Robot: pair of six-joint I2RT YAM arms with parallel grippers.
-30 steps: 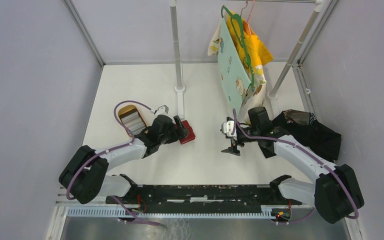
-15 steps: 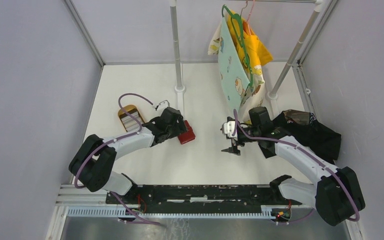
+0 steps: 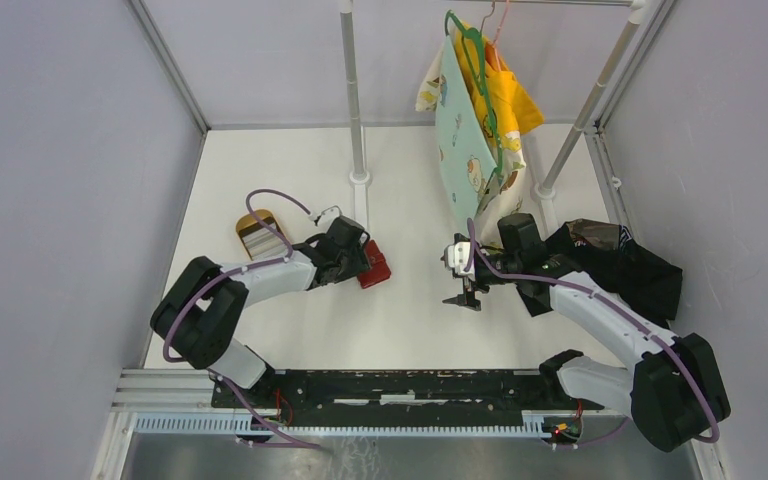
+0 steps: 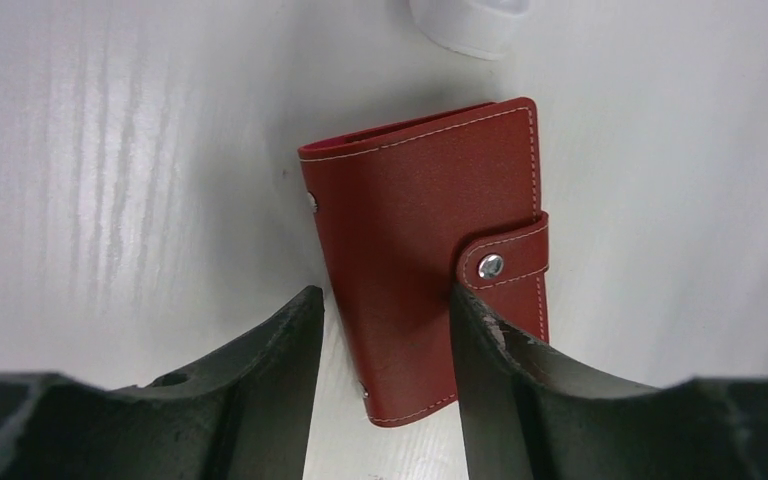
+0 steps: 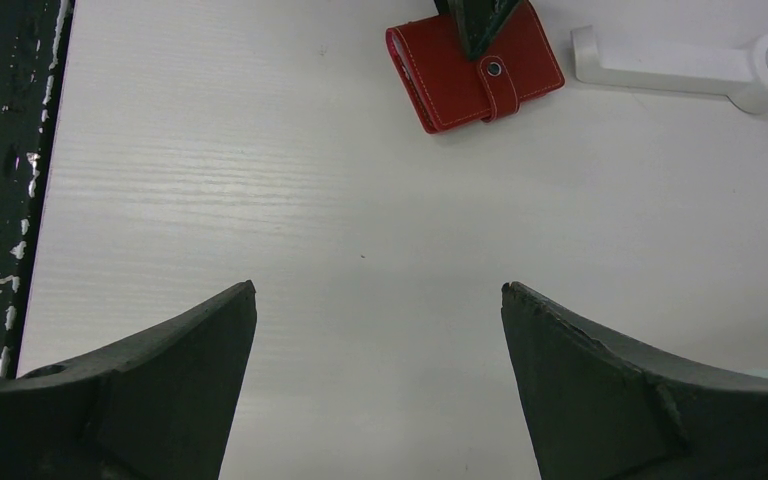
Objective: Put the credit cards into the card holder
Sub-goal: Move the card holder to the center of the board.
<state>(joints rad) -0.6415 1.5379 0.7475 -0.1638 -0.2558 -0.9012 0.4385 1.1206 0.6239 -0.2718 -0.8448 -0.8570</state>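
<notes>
Left wrist view: closed red wallet (image 4: 415, 230) lies flat on the desk, long axis pointing away from the left claw (image 4: 385, 300). That claw is half open over the wallet's near end, apparently gripping nothing. The right claw (image 5: 380, 290) hangs wide open, empty, well apart.

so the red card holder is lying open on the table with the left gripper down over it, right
Not open. The card holder lies closed, with its snap tab fastened across the edge, as the left wrist view shows. The rest is right: it is on the table with the left gripper down over it.
</notes>
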